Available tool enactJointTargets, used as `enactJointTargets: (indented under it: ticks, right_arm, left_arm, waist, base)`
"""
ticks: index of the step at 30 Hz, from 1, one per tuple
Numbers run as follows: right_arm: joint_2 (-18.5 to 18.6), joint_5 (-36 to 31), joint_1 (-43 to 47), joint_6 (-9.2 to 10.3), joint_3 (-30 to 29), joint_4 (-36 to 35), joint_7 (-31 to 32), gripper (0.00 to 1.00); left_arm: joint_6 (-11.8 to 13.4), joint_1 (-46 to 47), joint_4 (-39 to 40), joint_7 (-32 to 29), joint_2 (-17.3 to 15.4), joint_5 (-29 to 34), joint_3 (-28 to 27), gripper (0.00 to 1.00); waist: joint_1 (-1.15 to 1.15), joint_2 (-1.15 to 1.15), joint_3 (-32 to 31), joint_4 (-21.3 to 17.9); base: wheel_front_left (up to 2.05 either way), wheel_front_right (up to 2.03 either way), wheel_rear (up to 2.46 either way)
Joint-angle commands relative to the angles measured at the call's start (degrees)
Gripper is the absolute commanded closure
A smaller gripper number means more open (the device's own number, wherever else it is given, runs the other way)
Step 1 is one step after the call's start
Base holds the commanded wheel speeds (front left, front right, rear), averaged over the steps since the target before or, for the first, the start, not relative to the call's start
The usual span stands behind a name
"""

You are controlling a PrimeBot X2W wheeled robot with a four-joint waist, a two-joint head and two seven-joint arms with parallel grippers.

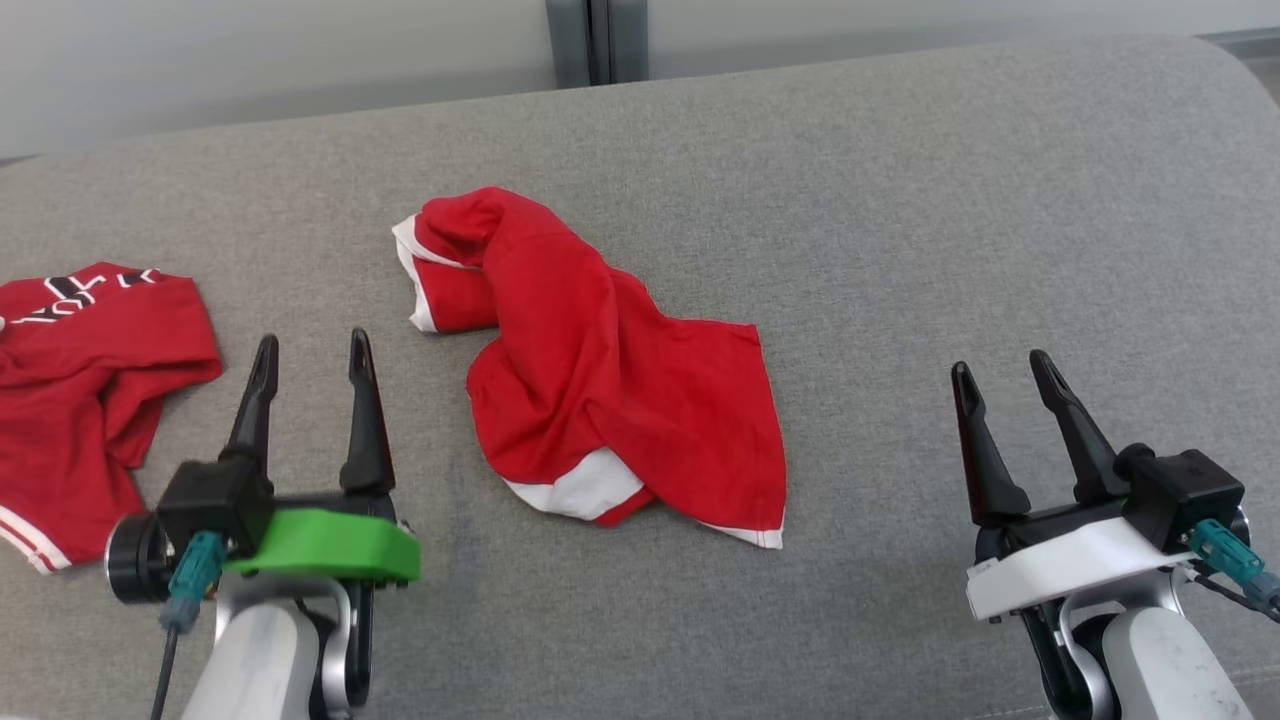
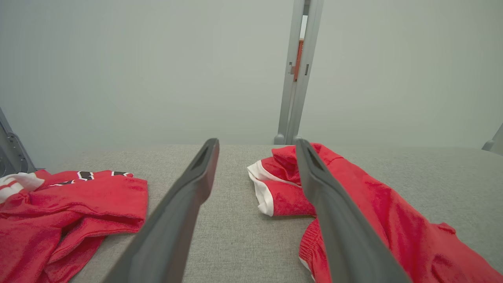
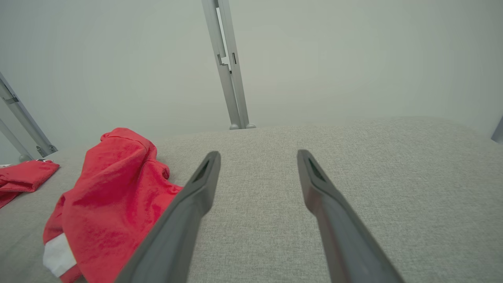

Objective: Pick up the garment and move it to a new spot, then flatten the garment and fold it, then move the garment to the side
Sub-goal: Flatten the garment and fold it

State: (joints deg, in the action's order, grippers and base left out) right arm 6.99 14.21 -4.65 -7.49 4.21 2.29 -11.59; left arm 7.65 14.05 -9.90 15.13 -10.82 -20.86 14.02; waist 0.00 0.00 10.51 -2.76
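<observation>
**Cloth, plastic and metal surfaces around the red garment**

The garment (image 1: 620,400) is soft, matt red cloth with white trim, creased and rumpled. It lies on a worktop (image 1: 900,200) covered in coarse grey woven fabric, also matt. Left of the garment, a second red shirt (image 1: 80,380) of similar cloth carries smooth printed lettering. Either side of the garment, the left claw (image 1: 312,337) and right claw (image 1: 1000,361) have dark, matt plastic fingers, on a smooth green plastic mount (image 1: 320,545) and a white one (image 1: 1060,565). Beyond the garment stands a grey metal post (image 1: 595,40) with a satin finish.
</observation>
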Motion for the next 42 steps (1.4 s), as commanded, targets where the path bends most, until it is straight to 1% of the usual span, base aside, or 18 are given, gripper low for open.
enactJointTargets:
  ticks: [1,5,10,21,25,31,35,40,41,42]
  right_arm:
    - [0.21,-0.26,0.9,-0.01,0.06,-0.36,0.3,0.0]
    - [0.27,-0.29,2.4,-0.01,0.16,-1.04,1.2,0.0]
    - [0.21,-0.28,3.4,-0.01,0.2,-1.83,1.93,0.0]
    - [0.18,-0.08,3.32,-0.01,-0.02,-2.35,2.37,0.0]
    - [0.59,0.05,2.51,-0.01,1.48,-1.33,3.37,0.0]
    - [0.96,1.54,1.51,-0.01,6.82,3.25,3.96,0.0]
    - [0.98,2.77,-0.75,-0.01,11.04,8.66,3.42,0.0]
    - [1.15,4.69,-4.48,-0.01,14.73,15.14,2.44,0.0]
    - [1.25,5.19,-5.18,-0.01,15.52,16.23,2.2,0.27]
    - [1.43,5.66,-5.73,-0.01,16.12,16.93,1.95,0.6]
  left_arm:
    - [0.43,-2.44,1.2,0.02,0.2,0.46,-0.59,0.0]
    - [0.18,-7.44,4.0,0.03,0.33,1.21,-1.2,0.0]
    - [-0.58,-9.8,4.55,0.03,-0.1,1.88,-0.95,0.0]
    - [-1.18,-9.73,3.94,0.04,-0.11,2.31,-0.58,0.0]
    - [-1.69,-7.84,4.32,0.04,0.2,2.61,-0.2,0.0]
    - [-2.66,-4.5,4.75,0.04,1.14,3.82,0.66,0.0]
    - [-3.28,-2.44,4.85,0.04,2.22,4.72,0.95,0.0]
    - [-4.18,-0.86,4.57,0.04,3.39,5.5,0.93,0.0]
    - [-4.19,-0.61,4.47,0.04,3.58,5.74,0.87,0.0]
    - [-4.25,-0.41,4.42,0.04,3.73,5.81,0.77,0.0]
  waist:
    - [0.0,0.0,-2.04,1.08]
    - [0.0,0.0,-3.5,1.54]
    - [0.0,0.0,-4.19,1.7]
    - [0.0,0.0,-3.58,1.56]
    - [0.0,0.0,-1.82,2.41]
    - [0.0,0.0,2.17,4.9]
    - [0.0,0.0,4.62,6.46]
    - [0.0,0.0,6.62,7.77]
    - [0.0,0.0,6.9,7.89]
    - [0.0,0.0,7.1,7.98]
  base:
    - [0.0,0.0,0.0]
    - [0.0,0.0,0.0]
    - [0.0,0.0,0.0]
    - [0.0,0.0,0.0]
    - [0.0,0.0,0.0]
    - [0.0,0.0,0.0]
    - [0.0,0.0,0.0]
    - [0.0,0.0,0.0]
    - [0.0,0.0,0.0]
    - [0.0,0.0,0.0]
